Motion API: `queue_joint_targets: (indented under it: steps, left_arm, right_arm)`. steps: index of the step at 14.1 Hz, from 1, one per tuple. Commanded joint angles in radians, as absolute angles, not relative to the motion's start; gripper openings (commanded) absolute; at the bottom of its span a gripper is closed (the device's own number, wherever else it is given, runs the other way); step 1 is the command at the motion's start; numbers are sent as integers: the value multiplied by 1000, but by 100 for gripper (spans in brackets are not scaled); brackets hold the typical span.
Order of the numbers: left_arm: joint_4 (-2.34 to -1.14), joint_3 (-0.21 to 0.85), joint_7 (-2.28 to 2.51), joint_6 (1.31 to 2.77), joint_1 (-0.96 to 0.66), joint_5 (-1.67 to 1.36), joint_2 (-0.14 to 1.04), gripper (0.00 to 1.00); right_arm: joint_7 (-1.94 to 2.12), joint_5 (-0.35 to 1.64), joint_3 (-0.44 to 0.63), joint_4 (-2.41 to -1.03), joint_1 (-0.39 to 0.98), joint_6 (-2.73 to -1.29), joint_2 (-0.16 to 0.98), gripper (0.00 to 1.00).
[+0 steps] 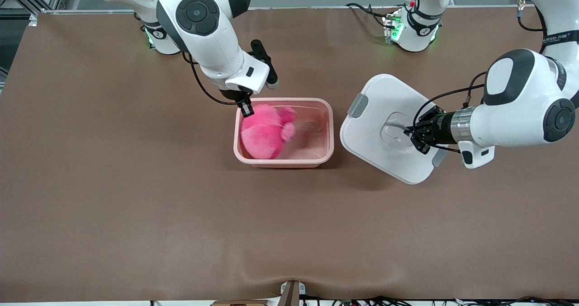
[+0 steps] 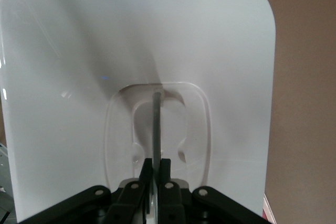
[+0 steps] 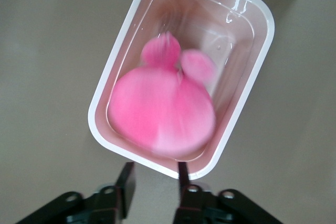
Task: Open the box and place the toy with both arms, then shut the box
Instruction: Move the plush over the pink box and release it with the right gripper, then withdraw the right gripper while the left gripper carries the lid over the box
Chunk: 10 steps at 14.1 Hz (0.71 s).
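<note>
Nearest the front camera lay the bare brown tabletop (image 1: 289, 233); farther up it stood the box (image 1: 283, 161), lid off, with the toy (image 1: 264, 132) inside, toward the right arm's end of the tub. That placement suggests the placing step was done and only the closing remained. The right gripper (image 1: 245, 109) hung over the box's farther rim, its fingers (image 3: 182, 174) parted with nothing between them, consistent with a release of the toy. The lid (image 1: 380, 98) was beside the box toward the left arm's end, tilted and apparently lifted clear of the tabletop, likely kept out of the way so the tub stayed open. The left gripper (image 1: 414, 136) was at the lid's recessed handle (image 2: 156, 129), its fingers (image 2: 165, 171) closed tight on the handle's upright bar, carrying the lid.
</note>
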<state>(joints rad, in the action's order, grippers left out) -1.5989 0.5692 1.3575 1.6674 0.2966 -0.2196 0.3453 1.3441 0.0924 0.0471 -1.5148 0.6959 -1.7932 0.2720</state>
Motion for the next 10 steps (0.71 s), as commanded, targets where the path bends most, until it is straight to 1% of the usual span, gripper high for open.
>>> queue_joint_targets:
  steps: [1,3,6,8,10]
  left_arm:
    - [-1583,572,1344,1667,295,-236,351,0]
    - [-1583,572,1345,1667,295,-239,351,0]
    - [-1583,578,1385,1690,288,-241,348,0]
    - [-1583,578,1426,1703,272,-241,344,0]
    - [-1583,580,1469,1706,243,-238,334,0]
  right_arm:
    - [1347,107,54,-1513,695,-1790,264,100]
    - [1341,107,58,-1513,680,-1775,253,100]
    - [1321,114,61,-1511,621,-1741,247,100]
    - [1254,114,63,-1511,557,-1683,227,100]
    - [1238,112,64,-1513,485,-1660,212,100]
